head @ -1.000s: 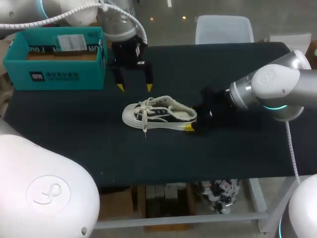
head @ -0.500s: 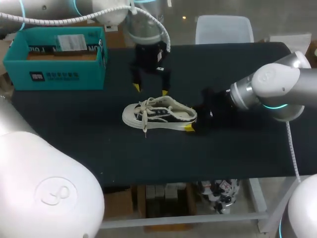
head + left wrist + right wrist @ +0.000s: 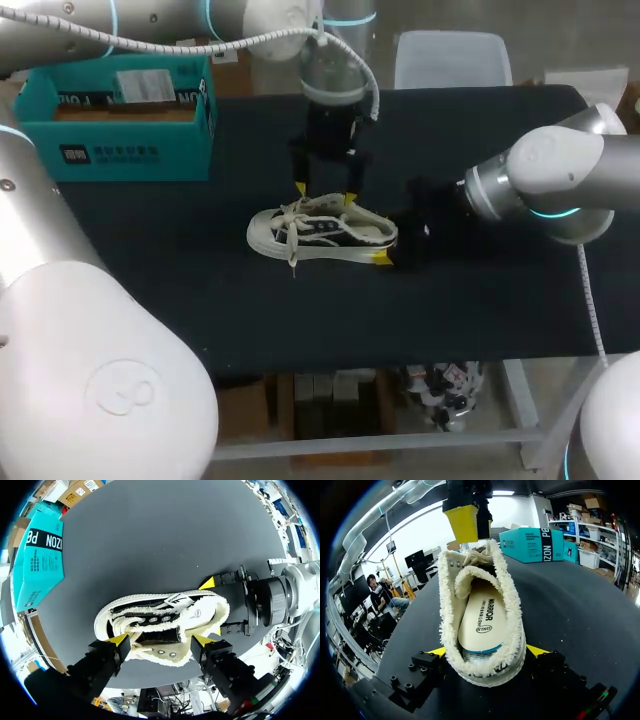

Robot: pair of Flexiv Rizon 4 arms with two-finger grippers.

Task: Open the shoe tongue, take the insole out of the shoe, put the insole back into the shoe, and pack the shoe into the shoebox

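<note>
A cream, fleece-lined shoe point(image 3: 320, 232) lies on its sole mid-table, toe to the left. Its white insole point(image 3: 482, 625) sits inside. My left gripper point(image 3: 324, 196) hangs open over the shoe's far side, yellow tips point(image 3: 119, 640) straddling the eyelet flap point(image 3: 162, 652) by the tongue. My right gripper point(image 3: 487, 651) is shut on the heel point(image 3: 212, 607), one finger against each side. The teal shoebox point(image 3: 110, 150) stands open at the back left, also seen past the shoe in the right wrist view point(image 3: 530, 542).
The black tabletop point(image 3: 150, 300) runs wide in front of the shoe and to its left. My left arm reaches in from the back left over the box, and my right arm point(image 3: 560, 180) lies low across the right side.
My left gripper has swung right from beside the shoebox and come down onto the shoe's far side, its fingers narrowing a little. The right gripper and the shoe have stayed put.
</note>
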